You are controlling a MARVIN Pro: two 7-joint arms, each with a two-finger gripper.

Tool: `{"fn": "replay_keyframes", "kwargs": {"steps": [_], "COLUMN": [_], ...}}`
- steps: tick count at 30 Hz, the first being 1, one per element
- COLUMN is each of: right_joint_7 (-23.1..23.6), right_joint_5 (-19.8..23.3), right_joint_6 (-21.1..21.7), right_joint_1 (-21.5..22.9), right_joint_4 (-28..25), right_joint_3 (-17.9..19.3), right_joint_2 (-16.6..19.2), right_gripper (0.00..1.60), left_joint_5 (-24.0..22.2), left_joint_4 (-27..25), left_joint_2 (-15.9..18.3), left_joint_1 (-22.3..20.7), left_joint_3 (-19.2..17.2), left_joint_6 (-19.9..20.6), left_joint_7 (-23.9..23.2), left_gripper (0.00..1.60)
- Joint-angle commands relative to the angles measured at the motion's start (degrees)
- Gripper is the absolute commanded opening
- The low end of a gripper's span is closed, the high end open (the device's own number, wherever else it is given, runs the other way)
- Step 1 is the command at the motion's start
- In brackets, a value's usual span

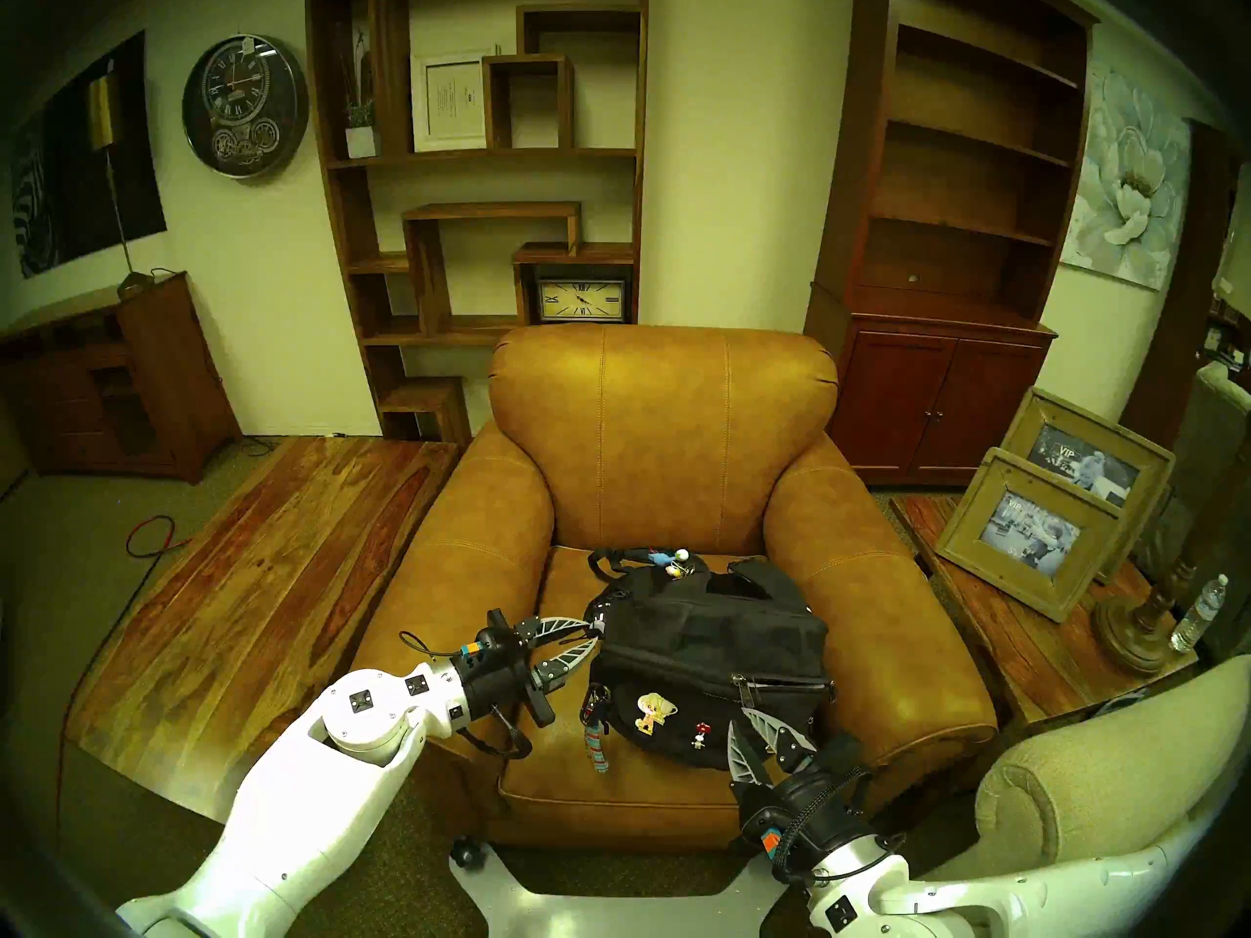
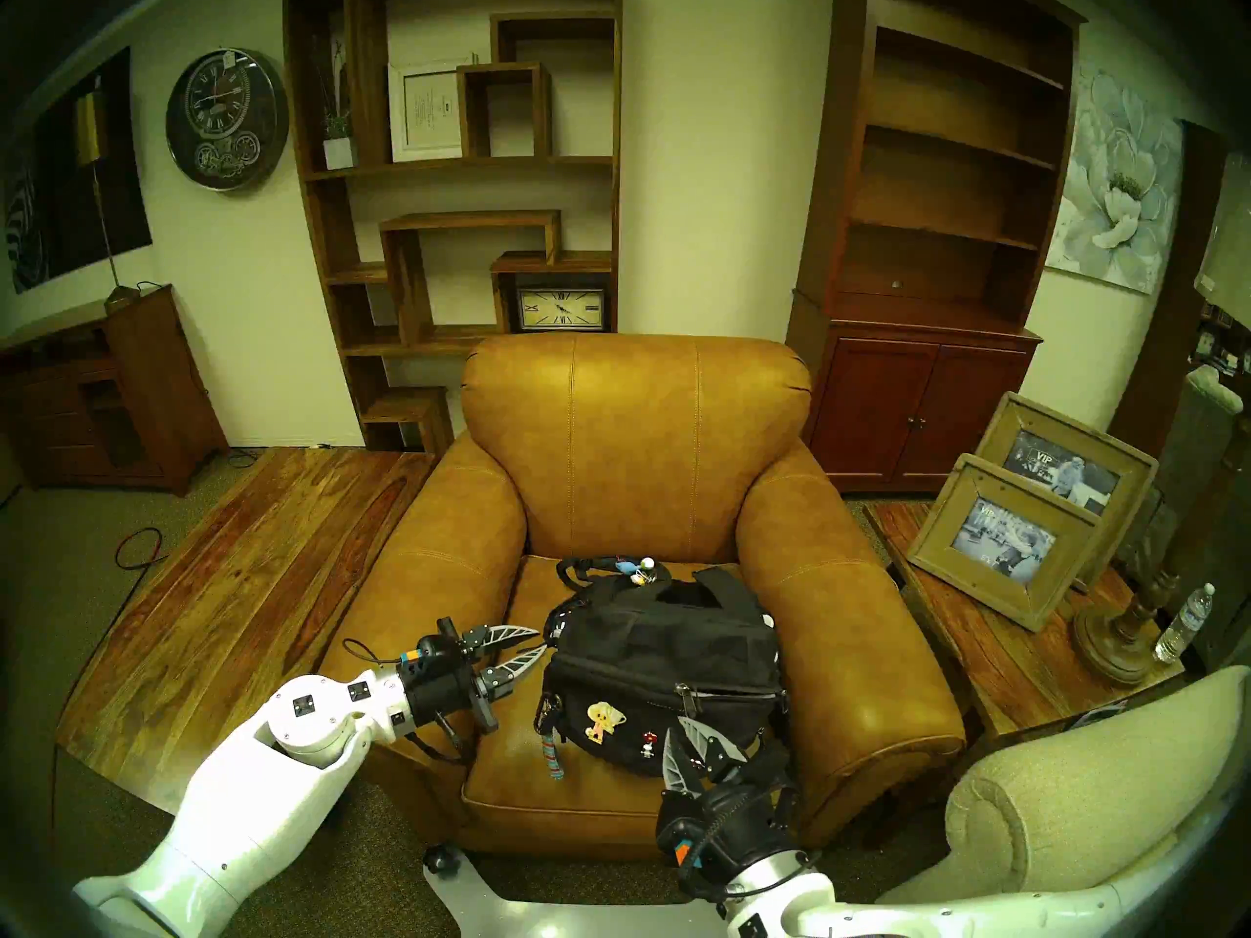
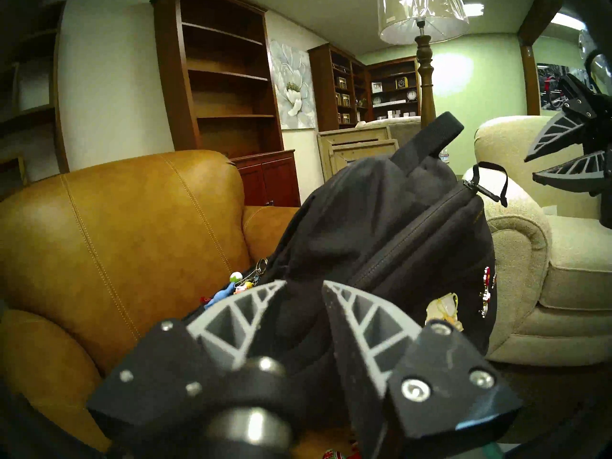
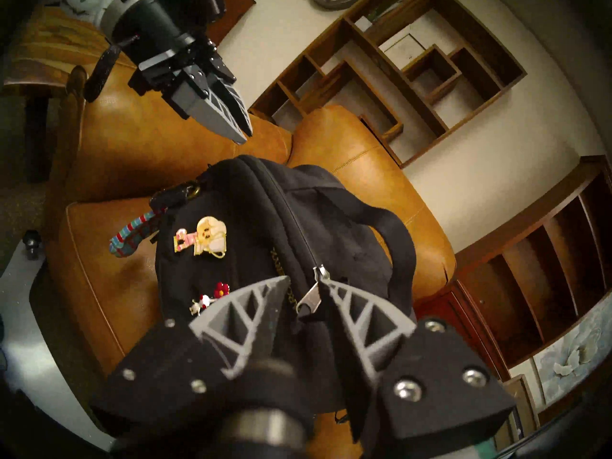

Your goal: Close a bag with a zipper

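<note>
On the seat of a tan leather armchair [image 1: 663, 456] lies the black backpack [image 1: 704, 652], its pin-covered front pocket turned toward the robot. Wooden shelving stands against the wall behind the chair, and a side bench [image 1: 1015, 618] to the chair's right carries two framed photographs [image 1: 1042, 530], a lamp base and a water bottle [image 1: 1199, 612].

At the backpack's left end the left hand [image 1: 587, 635] hovers with its fingers spread apart, tips just beside the fabric, gripping nothing. The right hand [image 1: 744, 730] sits at the front pocket's lower right, fingers likewise parted and empty; in the right wrist view the pocket's fabric fills the gap between them.

Along the top edge of that pocket runs the zipper [image 4: 291, 223], closed over the left stretch and gaping to the right of its pull [image 4: 311, 299], a silver tab that lies close to the right hand's fingertips. A striped keychain strap [image 1: 596, 740] hangs from the backpack's left corner onto the cushion. Small charms [image 1: 670, 561] rest at the backpack's far edge.
</note>
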Motion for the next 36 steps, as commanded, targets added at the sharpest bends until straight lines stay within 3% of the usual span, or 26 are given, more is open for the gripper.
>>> {"fn": "replay_keyframes", "kwargs": {"steps": [1,7,8,16,17,19,20,25,36], "right_joint_7": [1.04,-0.26,-1.99,-6.22,-6.48,-6.80,-7.30,-6.96,-7.11], "right_joint_5": [-0.45,1.21,3.77,11.67,11.91,12.41,14.36,17.94,20.92], "right_joint_6": [-1.53,-0.90,-2.68,-9.72,-9.89,-10.30,-12.68,-17.42,-17.81], "right_joint_1": [1.32,0.45,-1.00,-3.61,-3.66,-3.78,-4.17,-4.46,-4.06], "right_joint_4": [-0.88,-0.72,-0.57,-1.28,-1.41,-1.53,-1.65,-1.10,1.10], "right_joint_3": [0.58,1.74,2.56,5.11,5.21,5.36,5.97,6.93,7.91], "right_joint_2": [-0.67,-0.99,-0.77,-0.54,-0.55,-0.51,-0.61,-1.47,-3.83], "right_gripper": [0.75,0.79,0.93,1.05,1.19,1.19,1.24,1.25,1.18], "left_joint_5": [-0.77,-0.78,-0.68,-0.54,-0.53,-0.51,-0.51,-0.42,-0.30], "left_joint_4": [-1.70,-1.82,-1.90,-2.02,-2.04,-2.09,-2.09,-2.12,-1.78], "left_joint_2": [-0.60,-0.73,-0.74,-0.83,-0.84,-0.85,-0.93,-1.01,-1.07], "left_joint_1": [-0.20,-0.20,-0.18,-0.12,-0.11,-0.09,-0.09,-0.09,-0.40], "left_joint_3": [-0.15,-0.23,-0.25,-0.31,-0.31,-0.33,-0.32,-0.32,-0.30], "left_joint_6": [-0.03,0.13,0.23,0.55,0.57,0.62,0.68,0.96,1.19], "left_joint_7": [-0.06,-0.29,-0.27,-0.44,-0.43,-0.41,-0.35,-0.11,0.26], "left_gripper": [0.74,0.74,0.75,0.74,0.74,0.74,0.73,0.72,0.68]}}
